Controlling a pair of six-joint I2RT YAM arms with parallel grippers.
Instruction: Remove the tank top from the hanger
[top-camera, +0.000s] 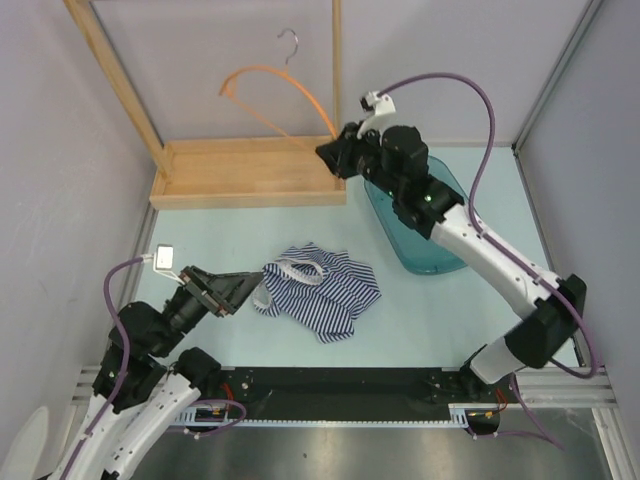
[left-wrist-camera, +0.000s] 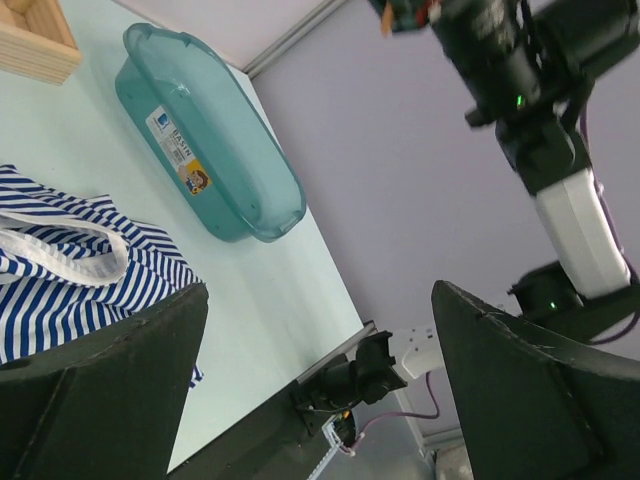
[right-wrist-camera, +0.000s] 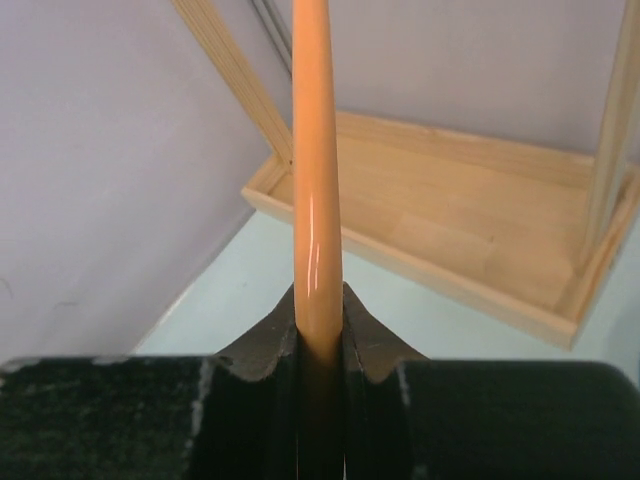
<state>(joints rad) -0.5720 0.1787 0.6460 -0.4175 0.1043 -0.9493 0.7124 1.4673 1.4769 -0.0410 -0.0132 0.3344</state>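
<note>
the right gripper (top-camera: 327, 150) (right-wrist-camera: 318, 330) is shut tight on one end of the hanger (top-camera: 262, 68) (right-wrist-camera: 315, 200), its two fingers pinching the orange rod with no gap showing. from that grip the hanger arcs up and away from the fingers, bare of cloth, its grey hook (top-camera: 290, 42) at the middle. whether the hook rests on anything cannot be told. just below and beyond the fingers sits a wooden tray (top-camera: 250, 175) (right-wrist-camera: 450, 220) with upright posts. a teal bin (top-camera: 405, 262) (left-wrist-camera: 210, 150) lies under this arm's wrist, behind the gripper.

the left gripper (top-camera: 252, 285) (left-wrist-camera: 320, 300) is well above the table (top-camera: 450, 320), spread wide, with nothing between its fingers. the tank top (top-camera: 325, 290) (left-wrist-camera: 80, 270) lies crumpled on the table right in front of it, well apart from the hanger. in the wrist view the striped cloth and a white strap sit by the left finger (left-wrist-camera: 110, 390), not between the two. whether a fingertip touches the hem cannot be told. the bin lies farther ahead of this gripper, past the top.
</note>
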